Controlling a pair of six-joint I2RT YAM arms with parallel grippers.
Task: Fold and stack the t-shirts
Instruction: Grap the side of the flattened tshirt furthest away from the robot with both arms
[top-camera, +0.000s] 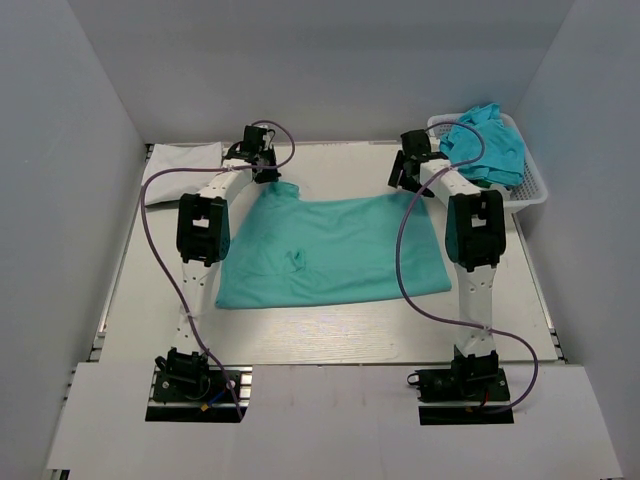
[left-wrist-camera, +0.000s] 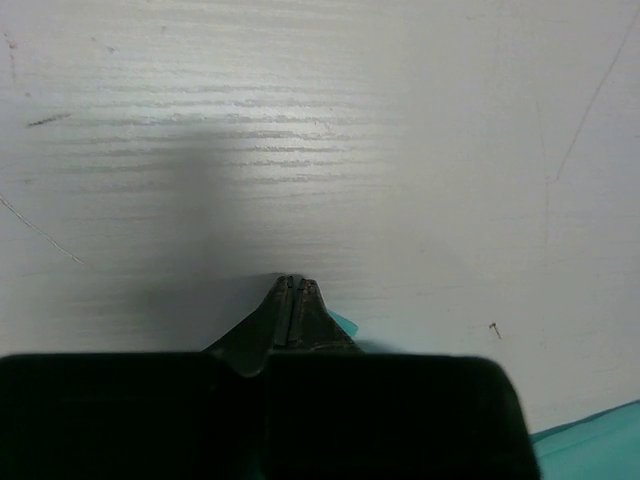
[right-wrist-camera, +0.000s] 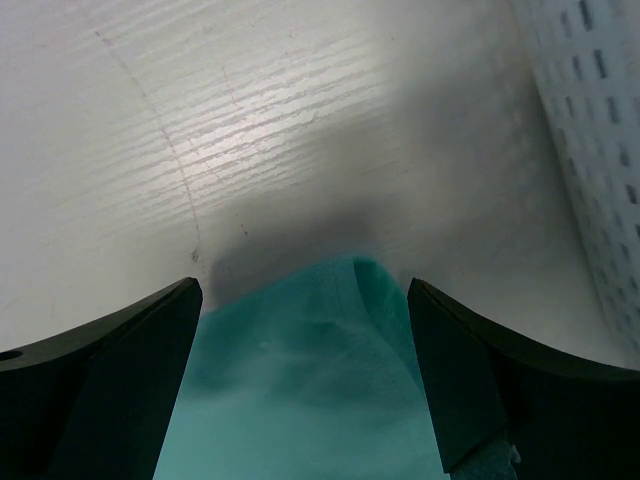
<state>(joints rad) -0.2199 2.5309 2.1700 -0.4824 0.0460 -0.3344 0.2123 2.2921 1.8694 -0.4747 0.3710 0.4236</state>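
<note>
T-shirt (top-camera: 330, 250), teal, lies spread flat mid-surface (top-camera: 330, 345); only the top view shows more teal shirts heaped in the basket (top-camera: 537, 190) at the far right corner; left gripper (left-wrist-camera: 292, 288) jaws pressed together at the shirt's far left corner, though whether they pinch cloth I cannot tell; right gripper (right-wrist-camera: 305, 295) jaws spread, straddling the shirt's far right corner.
</note>
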